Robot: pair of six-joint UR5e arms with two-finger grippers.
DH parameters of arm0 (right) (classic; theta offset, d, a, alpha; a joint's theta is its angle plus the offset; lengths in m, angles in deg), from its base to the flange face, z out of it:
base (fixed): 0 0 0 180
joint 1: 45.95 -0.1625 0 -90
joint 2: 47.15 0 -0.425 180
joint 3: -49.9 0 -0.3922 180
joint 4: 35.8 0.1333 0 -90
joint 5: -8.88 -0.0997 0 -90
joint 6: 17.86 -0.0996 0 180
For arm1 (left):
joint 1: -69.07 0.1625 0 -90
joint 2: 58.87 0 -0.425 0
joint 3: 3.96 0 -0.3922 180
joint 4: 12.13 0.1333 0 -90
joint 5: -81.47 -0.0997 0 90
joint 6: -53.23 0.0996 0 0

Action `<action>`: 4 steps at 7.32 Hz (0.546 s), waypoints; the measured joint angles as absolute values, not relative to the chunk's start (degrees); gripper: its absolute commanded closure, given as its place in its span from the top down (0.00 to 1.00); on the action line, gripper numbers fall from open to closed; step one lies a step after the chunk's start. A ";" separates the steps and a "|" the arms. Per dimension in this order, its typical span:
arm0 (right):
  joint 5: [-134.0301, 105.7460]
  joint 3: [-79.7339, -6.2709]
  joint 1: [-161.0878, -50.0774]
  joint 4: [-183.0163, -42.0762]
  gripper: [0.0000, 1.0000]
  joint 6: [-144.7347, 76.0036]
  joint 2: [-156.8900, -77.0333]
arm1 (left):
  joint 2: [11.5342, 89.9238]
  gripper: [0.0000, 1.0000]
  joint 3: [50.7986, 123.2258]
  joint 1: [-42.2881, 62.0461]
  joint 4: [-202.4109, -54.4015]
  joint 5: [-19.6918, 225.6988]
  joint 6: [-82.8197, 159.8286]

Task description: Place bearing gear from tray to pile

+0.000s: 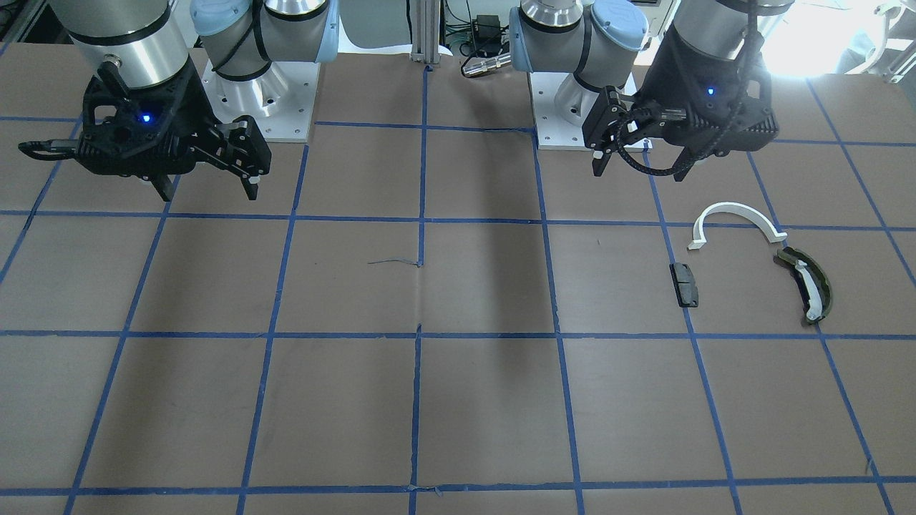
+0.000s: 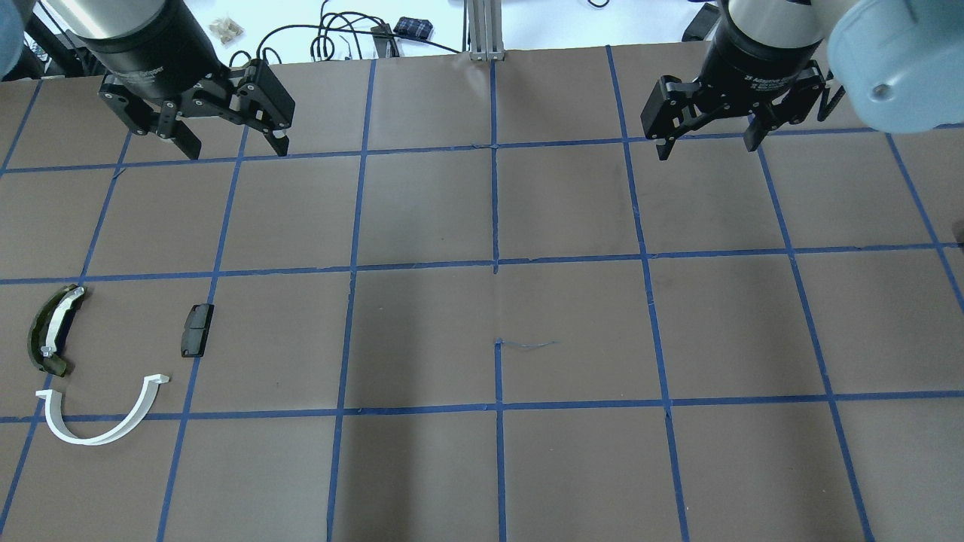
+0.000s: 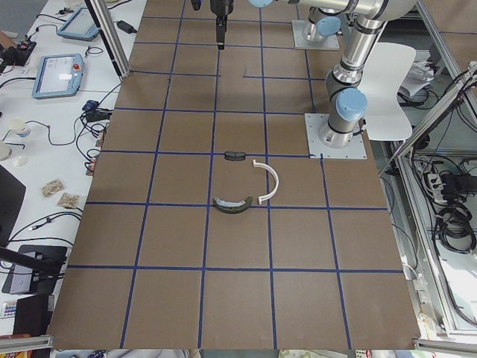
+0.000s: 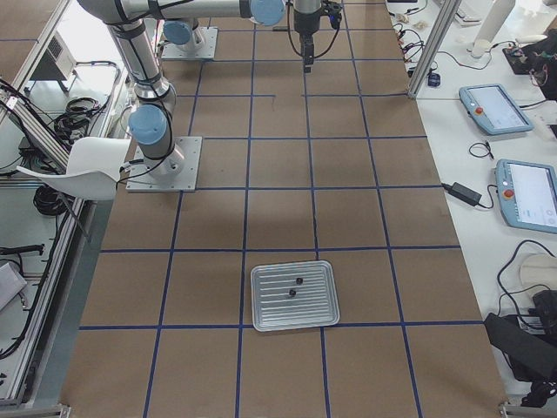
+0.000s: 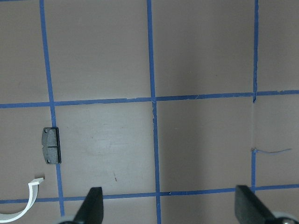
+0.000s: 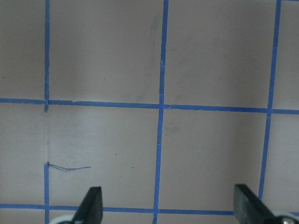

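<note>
A silver tray (image 4: pixel 314 306) shows only in the exterior right view. Two small dark round parts (image 4: pixel 298 280) lie in it, too small to identify as the bearing gear. The pile lies on the robot's left side: a white half-ring arc (image 2: pixel 90 440), a dark olive curved piece with a white strip (image 2: pixel 49 331) and a small black block (image 2: pixel 197 329). My left gripper (image 2: pixel 235 150) hangs open above the table, beside the pile, and holds nothing. My right gripper (image 2: pixel 708 149) is open and empty at the far right.
The brown table top carries a blue tape grid. A loose thread (image 2: pixel 527 345) lies near the middle. Two arm base plates (image 1: pixel 272 107) stand at the robot's edge. Side benches hold teach pendants (image 4: pixel 496 109) and cables.
</note>
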State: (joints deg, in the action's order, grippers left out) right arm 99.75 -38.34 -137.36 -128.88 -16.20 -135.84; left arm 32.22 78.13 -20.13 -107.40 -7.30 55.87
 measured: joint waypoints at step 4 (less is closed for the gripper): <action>100.29 -38.27 -137.22 -128.55 1.00 -16.37 -135.84 | 32.19 1.00 78.13 -20.22 -107.48 -7.23 55.81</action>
